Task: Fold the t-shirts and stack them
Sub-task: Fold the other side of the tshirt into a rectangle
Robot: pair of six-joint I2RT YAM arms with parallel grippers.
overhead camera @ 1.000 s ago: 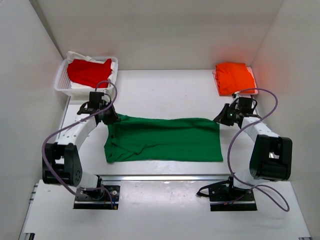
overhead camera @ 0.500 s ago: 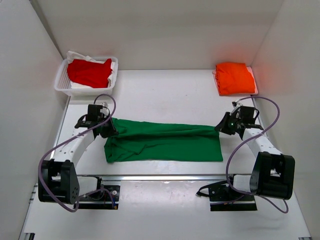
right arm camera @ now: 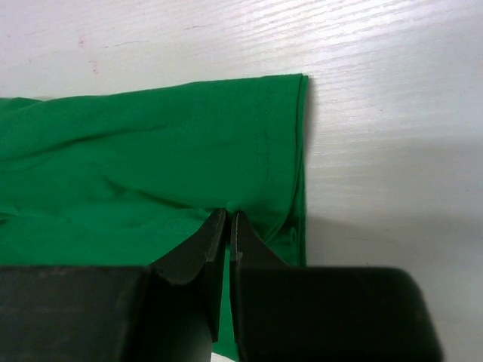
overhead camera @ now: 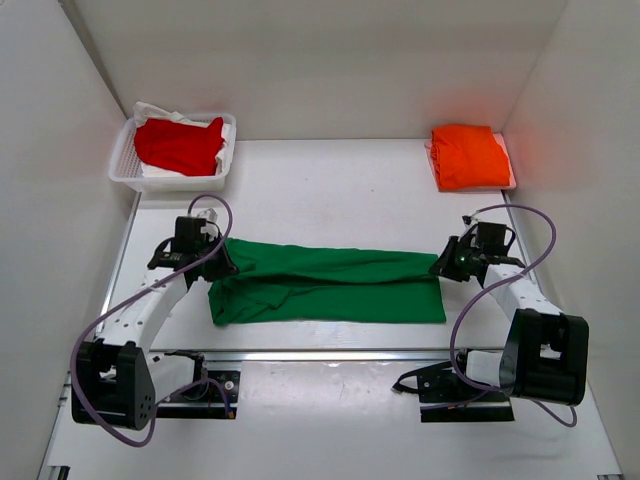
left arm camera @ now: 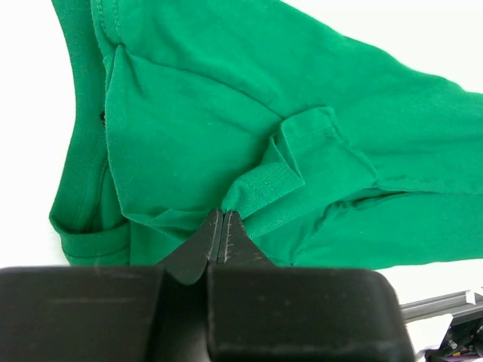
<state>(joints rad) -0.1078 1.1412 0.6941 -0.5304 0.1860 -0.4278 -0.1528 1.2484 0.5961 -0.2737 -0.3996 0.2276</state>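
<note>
A bright green t-shirt (overhead camera: 330, 288) lies spread across the middle of the table, its far edge lifted and drawn toward the near side. My left gripper (overhead camera: 222, 262) is shut on the shirt's far left corner; the pinched cloth (left arm camera: 260, 185) shows at its tips (left arm camera: 223, 214). My right gripper (overhead camera: 440, 266) is shut on the far right corner, with green cloth (right arm camera: 151, 166) bunched at its tips (right arm camera: 229, 214). An orange t-shirt (overhead camera: 468, 156) lies folded at the back right. A red t-shirt (overhead camera: 180, 144) sits crumpled in the basket.
A white mesh basket (overhead camera: 126, 172) stands at the back left, with white cloth under the red shirt. White walls close in the table on three sides. A metal rail (overhead camera: 330, 355) runs along the near edge in front of the arm bases.
Both grippers have moved toward the near side, pulling the green shirt's far edge over the rest of the cloth. The shirt looks narrower front to back.
</note>
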